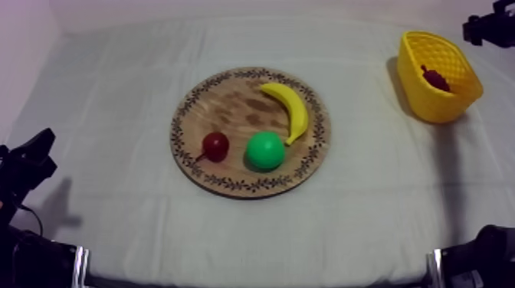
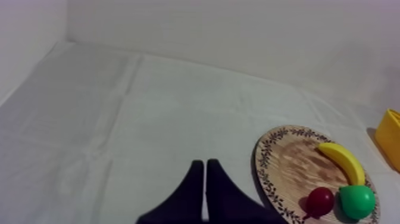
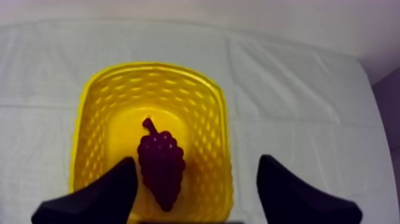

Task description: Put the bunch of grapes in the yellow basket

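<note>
Right gripper [image 3: 196, 164]: spread, empty, over yellow basket [image 3: 95, 107]; bunch of grapes [image 3: 161, 167] beneath. Left gripper [image 2: 205, 164]: closed. Risk: low retreat snags rim, tipping basket.

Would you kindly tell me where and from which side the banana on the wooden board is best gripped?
Probably across its middle, coming down from above: the banana lies flat on the wooden board, curved and slim there, with bare board either side, while one end sits close beside the green pear.

The grey-white cloth [image 1: 100, 153] lies matt and creased; the round board [image 1: 230, 103] at centre shows wood grain; the upper-right yellow latticed basket [image 1: 441, 107] looks plastic.
</note>
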Controlling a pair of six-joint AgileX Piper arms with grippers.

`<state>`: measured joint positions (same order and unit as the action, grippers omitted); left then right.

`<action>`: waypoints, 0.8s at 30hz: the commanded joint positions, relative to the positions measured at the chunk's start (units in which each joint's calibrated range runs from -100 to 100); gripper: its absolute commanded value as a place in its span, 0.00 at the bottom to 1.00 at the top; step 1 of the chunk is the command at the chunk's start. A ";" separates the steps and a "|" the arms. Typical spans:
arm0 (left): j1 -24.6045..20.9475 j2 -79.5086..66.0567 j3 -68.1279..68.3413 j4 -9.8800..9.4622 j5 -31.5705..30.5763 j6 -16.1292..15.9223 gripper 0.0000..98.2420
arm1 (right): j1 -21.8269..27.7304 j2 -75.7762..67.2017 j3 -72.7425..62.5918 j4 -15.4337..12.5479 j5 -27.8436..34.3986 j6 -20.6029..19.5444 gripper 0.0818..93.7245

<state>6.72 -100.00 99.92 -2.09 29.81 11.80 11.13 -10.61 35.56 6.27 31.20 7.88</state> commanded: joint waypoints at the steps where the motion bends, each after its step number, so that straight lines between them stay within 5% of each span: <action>1: -0.03 0.00 -0.03 0.02 0.01 0.00 0.00 | -0.37 -8.36 7.96 0.92 -2.75 -0.68 0.60; 11: -0.03 0.00 -0.03 0.02 0.01 0.00 0.00 | -2.82 -31.35 30.47 3.50 -10.57 -3.00 0.49; 24: -0.03 0.00 -0.03 0.02 0.01 0.00 0.00 | -6.77 -55.45 48.82 3.94 -11.34 -3.34 0.35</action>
<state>6.72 -100.00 99.92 -2.09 29.81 11.80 4.58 -61.61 82.18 10.33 19.89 4.76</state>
